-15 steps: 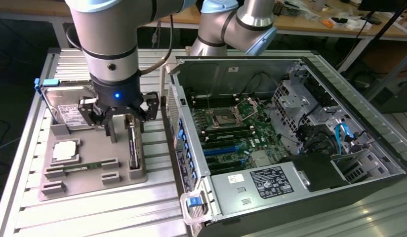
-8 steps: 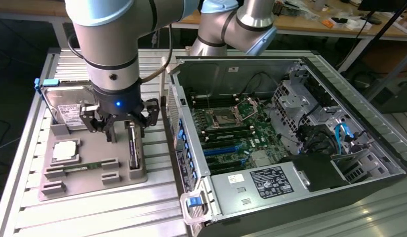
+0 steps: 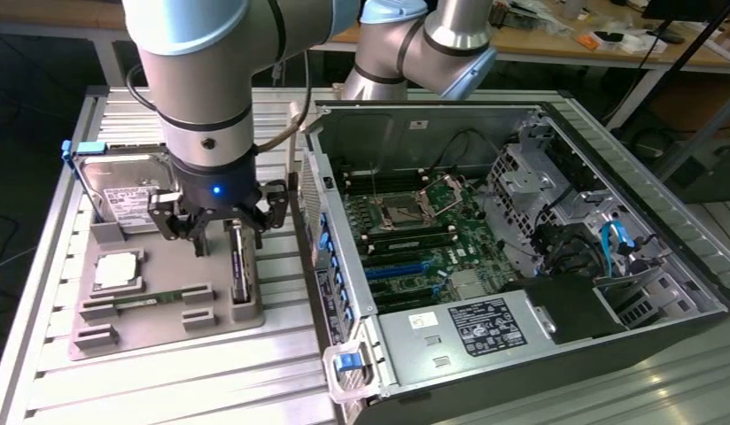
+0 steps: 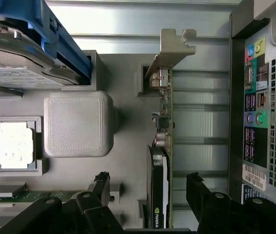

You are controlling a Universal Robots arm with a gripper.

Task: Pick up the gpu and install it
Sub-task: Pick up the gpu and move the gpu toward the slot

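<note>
The fingers [image 4: 100, 187] stand wide apart astride the gpu [image 4: 159, 195]; it sits edge-on in its holder [image 4: 128, 122].

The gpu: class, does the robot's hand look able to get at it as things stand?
Probably yes: the open hand hangs right above the gpu, fingers either side, nothing between.

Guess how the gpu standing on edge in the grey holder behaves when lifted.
Probably stiff: the gpu looks like a rigid board with a metal bracket. Likely fragile on its bare component side. Standing on edge in the holder, it may tip if nudged sideways.
</note>
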